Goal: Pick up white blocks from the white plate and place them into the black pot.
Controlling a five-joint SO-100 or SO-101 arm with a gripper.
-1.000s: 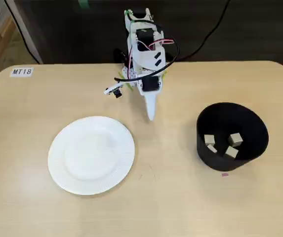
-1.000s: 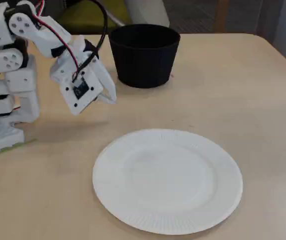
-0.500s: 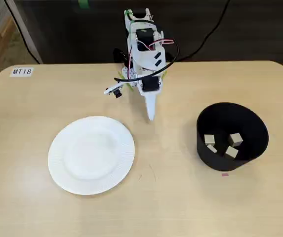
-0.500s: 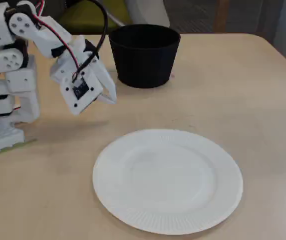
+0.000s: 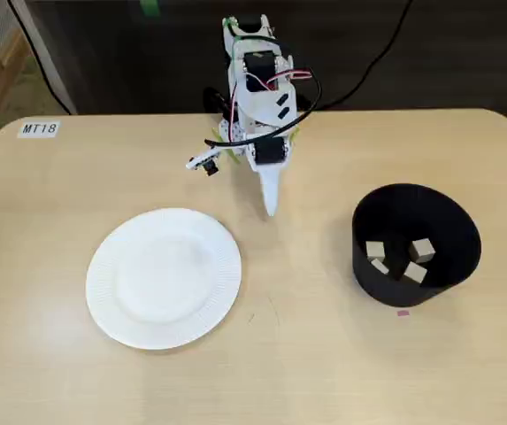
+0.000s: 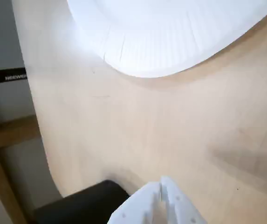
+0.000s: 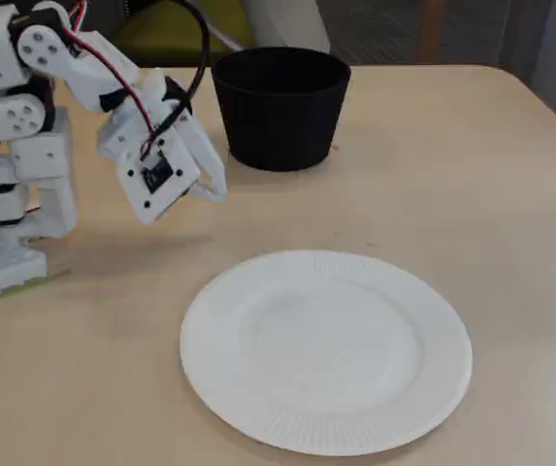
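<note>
The gripper (image 5: 270, 209) hangs above bare table between plate and pot, its smooth white plastic fingers (image 7: 210, 184) pressed together with nothing between them. The tabletop (image 5: 324, 354) is pale wood-grain laminate with rounded corners. Left of the gripper in a fixed view lies the white plate (image 5: 164, 277), round, thin paper with a finely ribbed rim, its centre bare. To the right stands the black pot (image 5: 415, 244), matte, taper-walled and plain-rimmed. Inside it rest the white blocks (image 5: 398, 258), small cream cubes lying close together.
</note>
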